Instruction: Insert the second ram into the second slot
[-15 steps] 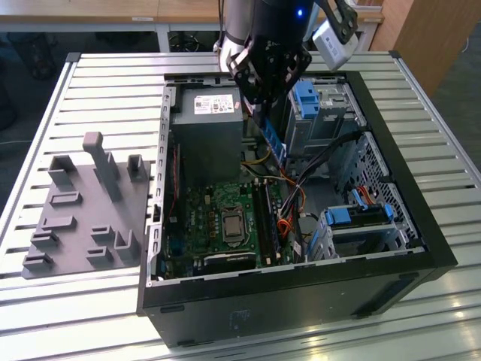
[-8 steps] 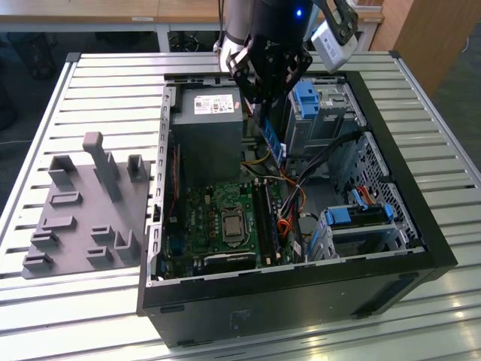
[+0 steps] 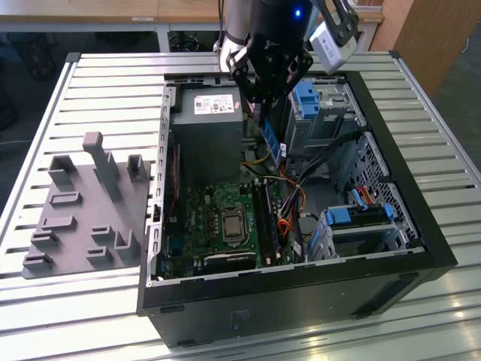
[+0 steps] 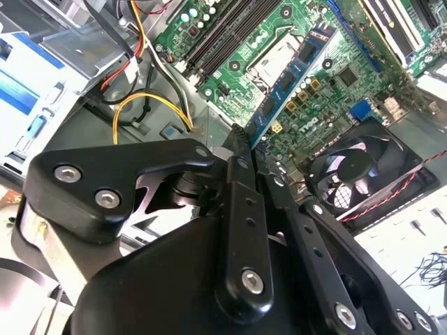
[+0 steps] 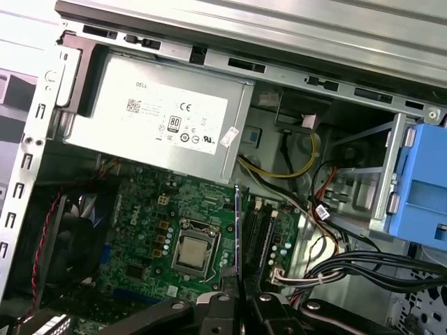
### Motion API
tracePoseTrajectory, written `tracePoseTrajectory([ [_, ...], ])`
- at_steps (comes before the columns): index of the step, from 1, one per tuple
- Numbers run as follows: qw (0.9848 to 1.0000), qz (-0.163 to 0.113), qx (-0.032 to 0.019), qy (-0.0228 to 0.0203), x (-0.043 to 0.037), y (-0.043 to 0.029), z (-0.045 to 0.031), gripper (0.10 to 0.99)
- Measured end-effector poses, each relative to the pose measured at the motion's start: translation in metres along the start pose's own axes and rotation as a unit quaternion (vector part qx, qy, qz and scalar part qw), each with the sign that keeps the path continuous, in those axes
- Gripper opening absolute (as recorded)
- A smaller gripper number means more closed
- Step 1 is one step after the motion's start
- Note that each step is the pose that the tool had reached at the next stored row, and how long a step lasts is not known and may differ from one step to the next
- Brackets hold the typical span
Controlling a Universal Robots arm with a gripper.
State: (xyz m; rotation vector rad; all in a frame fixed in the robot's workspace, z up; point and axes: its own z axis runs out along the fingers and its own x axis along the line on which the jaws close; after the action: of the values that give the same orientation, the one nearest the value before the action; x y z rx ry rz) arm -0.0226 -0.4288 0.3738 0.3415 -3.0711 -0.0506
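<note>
Claw (image 4: 242, 143) | clamped narrow on second ram (image 4: 290, 77) | held above motherboard (image 4: 342, 87)

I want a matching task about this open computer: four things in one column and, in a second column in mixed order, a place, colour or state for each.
Column one:
1 second ram
2 power supply
3 fan
4 grey fixture plate

Column two:
a black, round, with blades
b on the table, outside the case
c held in the gripper
d metal box with a white label

Pairs: 1-c, 2-d, 3-a, 4-b
</note>
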Motion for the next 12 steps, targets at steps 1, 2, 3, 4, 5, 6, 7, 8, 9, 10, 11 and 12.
tracePoseTrajectory([
  [1,1.0000,0.002,-0.0001,-0.0001,0.0000,0.0000,0.0000,0.137],
  [2,1.0000,0.004,-0.0002,-0.0002,0.0000,0.0000,0.0000,0.137],
  [3,1.0000,0.007,-0.0003,-0.0003,0.0000,0.0000,0.0000,0.137],
  [4,1.0000,0.009,-0.0005,-0.0004,0.0000,0.0000,0.0000,0.137],
  [5,0.9999,0.012,-0.0006,-0.0004,0.0000,0.0000,0.0000,0.137],
  [6,0.9999,0.014,-0.0007,-0.0005,0.0000,0.0000,0.0000,0.137],
  [7,0.9999,0.016,-0.0008,-0.0006,0.0000,0.0000,0.0000,0.137],
  [8,0.9998,0.019,-0.0009,-0.0007,0.0000,0.0000,0.0000,0.137],
  [9,0.9998,0.021,-0.0010,-0.0008,0.0000,0.0000,0.0000,0.137],
  [10,0.9997,0.024,-0.0011,-0.0009,0.0000,0.0000,0.0000,0.137],
  [11,0.9997,0.026,-0.0013,-0.0010,0.0000,0.0000,0.0000,0.137],
  [12,0.9996,0.029,-0.0014,-0.0011,0.0000,0.0000,0.0000,0.137],
])
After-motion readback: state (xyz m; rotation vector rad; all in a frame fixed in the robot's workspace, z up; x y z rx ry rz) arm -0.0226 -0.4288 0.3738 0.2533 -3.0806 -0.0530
